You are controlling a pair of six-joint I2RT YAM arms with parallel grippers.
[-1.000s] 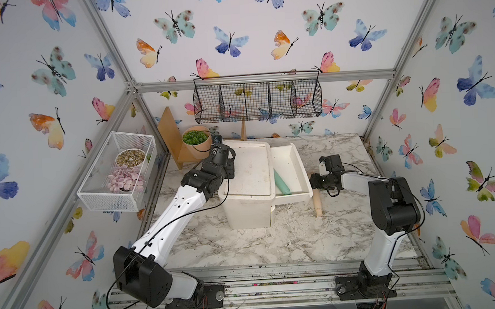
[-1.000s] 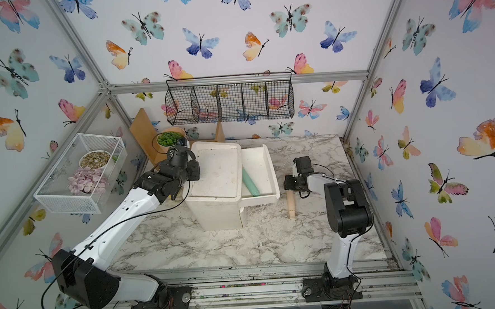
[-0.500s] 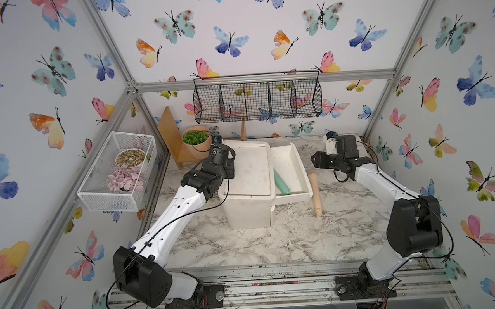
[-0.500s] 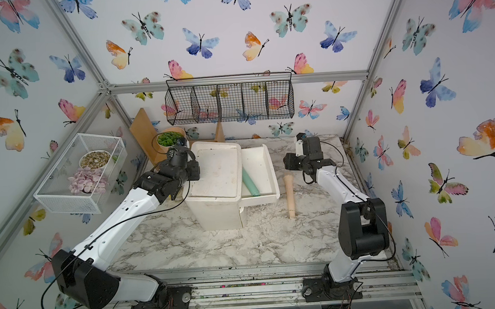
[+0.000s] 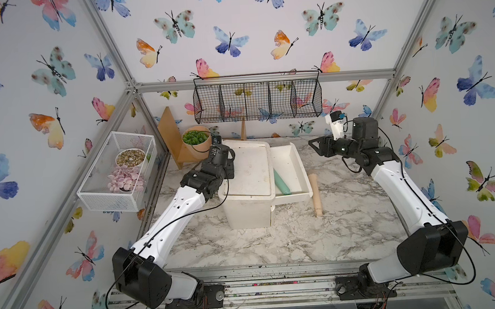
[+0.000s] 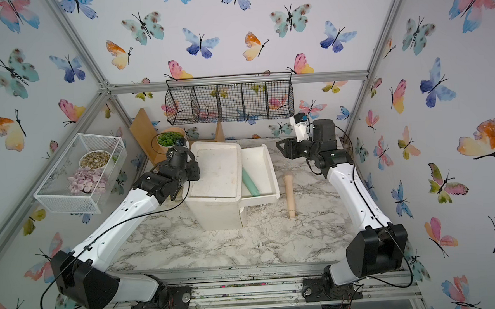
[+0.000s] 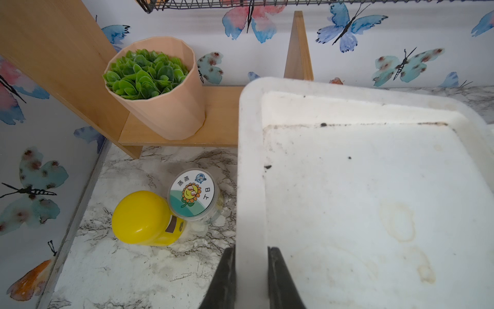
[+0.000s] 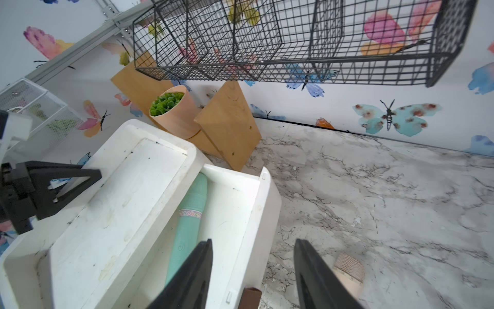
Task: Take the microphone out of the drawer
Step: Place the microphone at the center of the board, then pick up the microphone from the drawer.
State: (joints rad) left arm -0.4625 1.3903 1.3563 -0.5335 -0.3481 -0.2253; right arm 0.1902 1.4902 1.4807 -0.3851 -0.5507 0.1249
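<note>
My left gripper (image 7: pixel 251 251) is pinched tight on the raised rim of the white plastic drawer cabinet (image 7: pixel 374 187). My right gripper (image 8: pixel 254 242) hangs in the air near the far outer corner of the open white drawer (image 5: pixel 299 170), fingers spread and nothing between them. The long teal plastic microphone (image 5: pixel 281 182) lies flat inside that drawer along the cabinet side, apart from my fingers. A beige microphone with a mesh head (image 5: pixel 315 192) lies on the grey-veined marble tabletop (image 5: pixel 274 241) just outside the drawer, touched by neither gripper.
</note>
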